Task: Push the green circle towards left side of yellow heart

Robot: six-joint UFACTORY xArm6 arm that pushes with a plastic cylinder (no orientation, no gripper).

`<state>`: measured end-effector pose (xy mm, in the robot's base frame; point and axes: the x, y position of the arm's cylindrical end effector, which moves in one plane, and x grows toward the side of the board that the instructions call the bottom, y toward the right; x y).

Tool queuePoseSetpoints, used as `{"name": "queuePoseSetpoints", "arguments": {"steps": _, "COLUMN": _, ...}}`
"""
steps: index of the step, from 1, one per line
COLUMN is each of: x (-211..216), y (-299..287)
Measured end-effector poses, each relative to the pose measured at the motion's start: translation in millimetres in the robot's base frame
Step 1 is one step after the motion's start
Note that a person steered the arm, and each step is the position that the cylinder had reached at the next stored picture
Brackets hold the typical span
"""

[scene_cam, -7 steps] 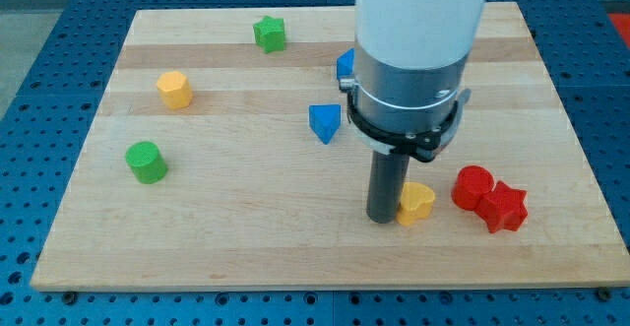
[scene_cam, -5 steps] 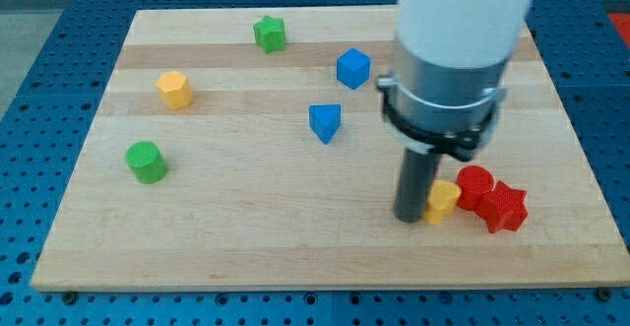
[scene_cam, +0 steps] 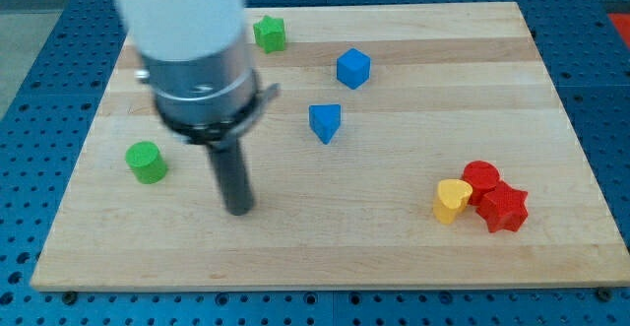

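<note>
The green circle (scene_cam: 147,162) sits at the view's left on the wooden board (scene_cam: 394,247). The yellow heart (scene_cam: 451,200) lies at the lower right, touching a red circle (scene_cam: 480,180) and next to a red star (scene_cam: 504,208). My tip (scene_cam: 239,209) is on the board to the right of the green circle and slightly below it, a clear gap apart. It is far to the left of the yellow heart.
A green star (scene_cam: 269,33) is near the top edge. A blue cube (scene_cam: 353,68) and a blue triangle-like block (scene_cam: 324,122) are near the middle. The arm body hides the upper left of the board, where a yellow block stood earlier.
My tip pushed the yellow heart right against the red circle, then swept far left across the board to near the green circle. The arm now hides the yellow hexagon.
</note>
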<state>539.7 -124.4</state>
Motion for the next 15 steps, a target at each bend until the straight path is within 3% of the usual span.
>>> {"name": "queuePoseSetpoints", "arguments": {"steps": 1, "x": 0, "y": -68}}
{"name": "queuePoseSetpoints", "arguments": {"steps": 7, "x": -64, "y": -145}}
{"name": "queuePoseSetpoints", "arguments": {"steps": 11, "x": -63, "y": -52}}
{"name": "queuePoseSetpoints", "arguments": {"steps": 15, "x": -47, "y": 120}}
